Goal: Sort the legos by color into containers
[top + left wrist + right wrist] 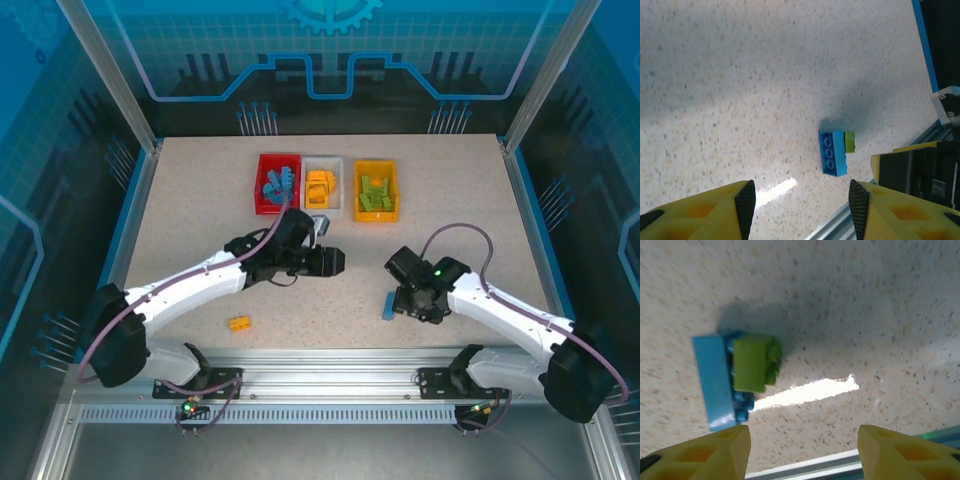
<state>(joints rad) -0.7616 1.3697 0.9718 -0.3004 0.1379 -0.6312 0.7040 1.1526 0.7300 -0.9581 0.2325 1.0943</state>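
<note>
L gripper point(802, 200): jaws apart, empty, over bare counter point(740, 75). R gripper point(802, 442): jaws apart, nothing btwn; blue lego point(715, 385) w/ lime green lego point(755, 365) touching it lies just ahead. Orange lego point(240, 323) loose near front edge. Red bin point(262, 200) holds blues, white bin point(323, 160) oranges, yellow-orange bin point(376, 165) greens.

Top external: high, near edge, looking down over table point(180, 220). Both wrist views: close, downward, sharing blue lego point(832, 152).

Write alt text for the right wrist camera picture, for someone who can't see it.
A blue lego with a lime green lego against its side lies on a speckled table, left of centre. The right pincer hangs open above it, its yellow fingertips empty at the bottom edge.
</note>
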